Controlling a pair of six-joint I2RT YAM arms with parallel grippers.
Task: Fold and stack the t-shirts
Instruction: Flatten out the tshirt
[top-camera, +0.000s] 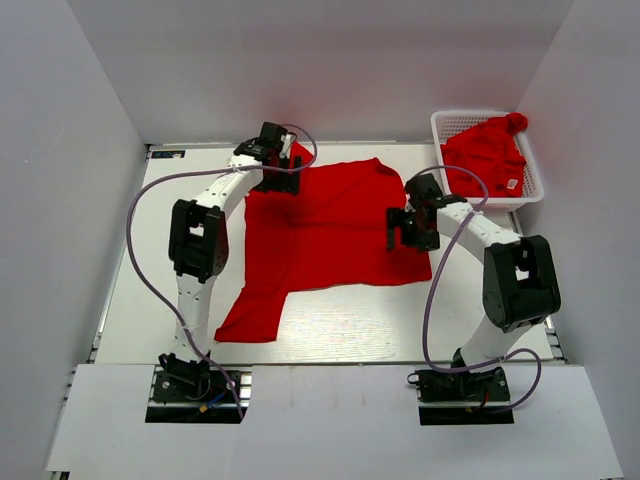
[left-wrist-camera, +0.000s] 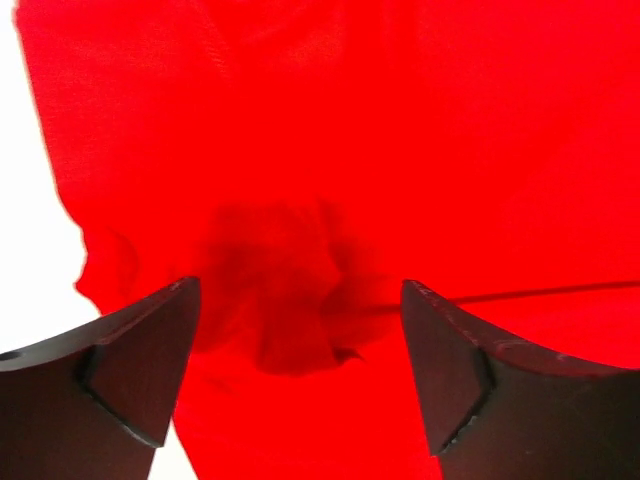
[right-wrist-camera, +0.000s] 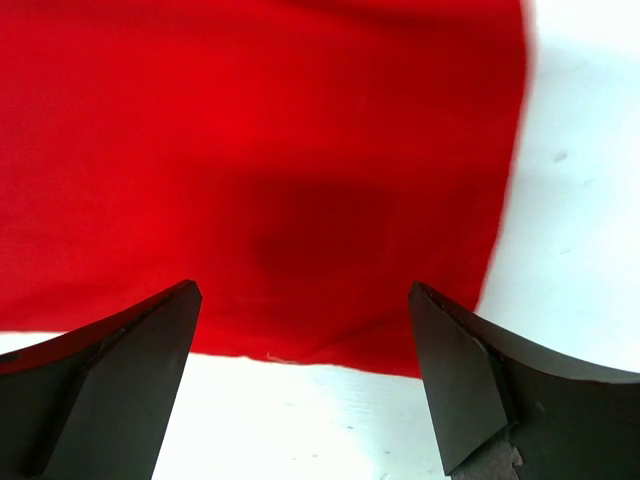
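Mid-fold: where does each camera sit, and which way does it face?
Top external: high behind the robot, looking down on table, spread t-shirt, basket; left arm and right arm show.
Left wrist: on the left arm, facing down at bunched red cloth; open left pincer shows.
Right wrist: on the right arm, facing down at the shirt's edge; open right pincer shows.
Shared: all show that t-shirt.

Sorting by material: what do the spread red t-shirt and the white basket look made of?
Spread t-shirt: soft matte cloth, probably a knit; it lies limp, wrinkled, with a stitched seam. Basket: seemingly rigid white plastic, judging by its moulded lattice walls.
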